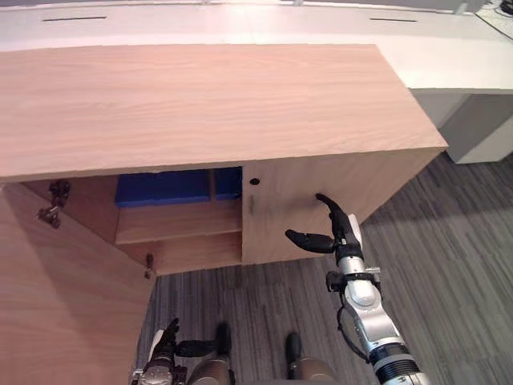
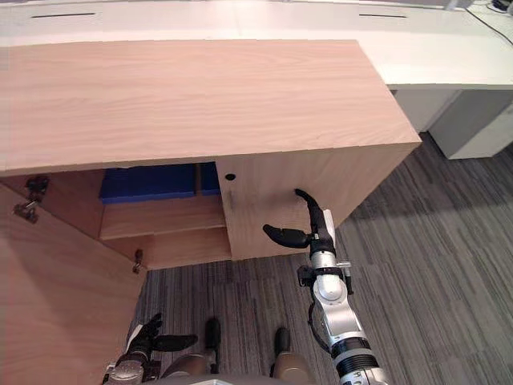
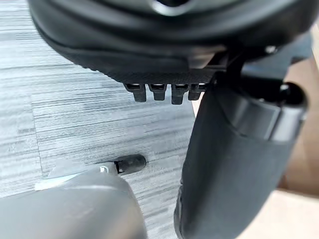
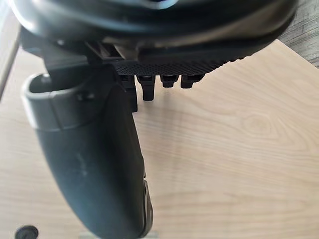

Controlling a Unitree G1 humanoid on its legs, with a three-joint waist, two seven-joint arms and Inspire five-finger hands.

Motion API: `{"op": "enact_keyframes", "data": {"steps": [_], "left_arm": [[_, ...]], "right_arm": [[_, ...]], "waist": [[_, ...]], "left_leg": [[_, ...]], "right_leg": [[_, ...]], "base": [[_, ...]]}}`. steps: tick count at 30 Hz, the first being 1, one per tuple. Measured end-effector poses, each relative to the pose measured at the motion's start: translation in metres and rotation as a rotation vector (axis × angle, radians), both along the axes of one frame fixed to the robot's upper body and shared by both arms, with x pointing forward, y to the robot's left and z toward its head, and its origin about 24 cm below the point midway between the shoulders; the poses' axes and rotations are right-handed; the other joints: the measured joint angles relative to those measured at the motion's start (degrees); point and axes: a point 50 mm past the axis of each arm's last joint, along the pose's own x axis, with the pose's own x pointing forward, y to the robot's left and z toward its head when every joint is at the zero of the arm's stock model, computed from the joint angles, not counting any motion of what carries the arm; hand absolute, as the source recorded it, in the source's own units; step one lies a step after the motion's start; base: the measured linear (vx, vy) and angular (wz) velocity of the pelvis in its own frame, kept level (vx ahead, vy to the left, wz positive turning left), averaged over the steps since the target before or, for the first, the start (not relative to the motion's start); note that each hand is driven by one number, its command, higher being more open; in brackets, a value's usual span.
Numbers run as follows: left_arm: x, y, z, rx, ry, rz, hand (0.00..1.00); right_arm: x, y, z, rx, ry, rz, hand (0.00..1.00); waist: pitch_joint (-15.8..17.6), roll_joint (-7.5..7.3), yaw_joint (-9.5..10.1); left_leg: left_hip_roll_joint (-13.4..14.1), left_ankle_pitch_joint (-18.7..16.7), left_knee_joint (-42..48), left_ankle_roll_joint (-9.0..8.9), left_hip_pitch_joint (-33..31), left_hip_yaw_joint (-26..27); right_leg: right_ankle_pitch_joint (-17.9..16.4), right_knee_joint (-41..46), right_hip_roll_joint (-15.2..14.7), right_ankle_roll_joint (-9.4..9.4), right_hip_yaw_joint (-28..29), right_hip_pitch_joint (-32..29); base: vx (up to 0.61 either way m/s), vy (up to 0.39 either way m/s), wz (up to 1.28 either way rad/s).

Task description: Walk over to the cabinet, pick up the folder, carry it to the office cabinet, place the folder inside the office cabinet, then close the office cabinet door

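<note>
A blue folder [image 1: 164,188] lies flat on the upper shelf inside the wooden office cabinet [image 1: 208,104]. The cabinet's left door [image 1: 64,297] is swung wide open toward me. Its right door [image 1: 321,184], with a keyhole [image 1: 254,181], is closed. My right hand [image 1: 343,234] is raised just in front of that closed door, open, thumb [image 4: 94,164] spread away from the straight fingers [image 4: 149,87], holding nothing. My left hand [image 1: 167,341] hangs low beside the open door's edge, open and empty, with grey carpet past its thumb [image 3: 229,164].
A white desk [image 1: 449,56] runs behind and to the right of the cabinet. Grey striped carpet [image 1: 449,265] covers the floor on the right. A lower shelf [image 1: 188,249] sits under the folder's shelf. The open door blocks the lower left.
</note>
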Motion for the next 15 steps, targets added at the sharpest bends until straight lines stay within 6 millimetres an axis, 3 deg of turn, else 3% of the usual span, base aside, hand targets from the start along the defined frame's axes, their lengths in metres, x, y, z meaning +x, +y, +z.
{"op": "enact_keyframes", "data": {"steps": [4,6,9,12,15], "left_arm": [[-0.006,0.006,0.006,-0.064,-0.106,0.213,1.00],[-0.007,0.019,0.010,-0.075,-0.156,0.336,1.00],[-0.008,0.047,0.023,-0.061,-0.265,0.536,1.00],[-0.013,0.078,0.039,-0.002,-0.339,0.655,1.00],[-0.011,0.116,0.069,0.108,-0.457,0.699,1.00]], "right_arm": [[-0.021,-0.007,-0.024,0.008,0.088,-0.043,1.00],[-0.030,0.000,-0.051,-0.005,0.235,0.002,1.00],[-0.046,0.026,-0.085,-0.026,0.448,0.157,1.00],[-0.041,0.054,-0.085,0.005,0.460,0.245,1.00],[-0.021,0.065,-0.071,-0.001,0.400,0.288,1.00]], "waist": [[0.2,0.36,1.68],[0.2,0.58,4.49],[1.2,2.24,8.28],[2.4,4.21,10.85],[2.5,4.40,12.41]], "left_leg": [[-0.8,0.7,0.0,-0.34,-1.1,-5.9],[-1.1,1.1,0.0,-0.87,-2.0,-9.4],[-2.2,2.0,0.1,-0.81,-3.2,-16.3],[-2.9,3.6,0.1,-0.90,-3.7,-20.3],[-4.1,5.2,0.4,-1.33,-5.2,-24.6]], "right_leg": [[-1.4,0.0,-0.2,-0.22,-5.9,1.8],[-2.0,0.1,-0.1,-0.49,-9.8,2.7],[-4.8,1.0,-0.2,-0.58,-17.8,5.6],[-7.2,2.6,-0.3,-1.06,-22.7,7.3],[-8.8,4.2,-0.4,-1.43,-24.3,7.3]], "base": [[0.01,-0.027,0.80],[0.01,-0.049,0.98],[0.08,-0.064,1.45],[0.12,-0.060,1.10],[0.12,-0.057,0.91]]}}
